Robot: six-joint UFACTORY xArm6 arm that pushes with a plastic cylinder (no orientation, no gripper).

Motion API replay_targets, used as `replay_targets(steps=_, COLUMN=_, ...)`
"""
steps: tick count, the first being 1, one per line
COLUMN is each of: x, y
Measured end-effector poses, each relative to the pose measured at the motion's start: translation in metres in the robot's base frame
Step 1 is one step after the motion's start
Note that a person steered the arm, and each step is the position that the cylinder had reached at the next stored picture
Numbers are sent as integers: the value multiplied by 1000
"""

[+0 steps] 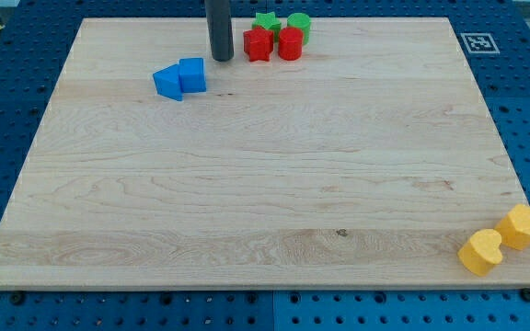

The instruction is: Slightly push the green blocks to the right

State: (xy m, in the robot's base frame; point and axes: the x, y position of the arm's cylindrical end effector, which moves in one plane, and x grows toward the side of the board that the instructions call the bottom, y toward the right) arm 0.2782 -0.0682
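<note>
My straight dark grey rod comes down from the view's top edge, standing upright or very nearly so; its upper part is cut off by the frame, so nothing of the arm above it shows. My tip is the rod's blunt, rounded lower end, and it appears to rest at the level of the surface beneath it, though the angle does not let me be sure of contact. The rod's side catches a faint paler sheen along its length.
</note>
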Motion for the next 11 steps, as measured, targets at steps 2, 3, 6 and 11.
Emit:
replay_targets(steps=2, x=-41, y=-3)
replay_targets(steps=3, x=-41, y=21)
replay_targets(steps=6, x=-45, y=34)
replay_targets(steps=11, x=-58, y=63)
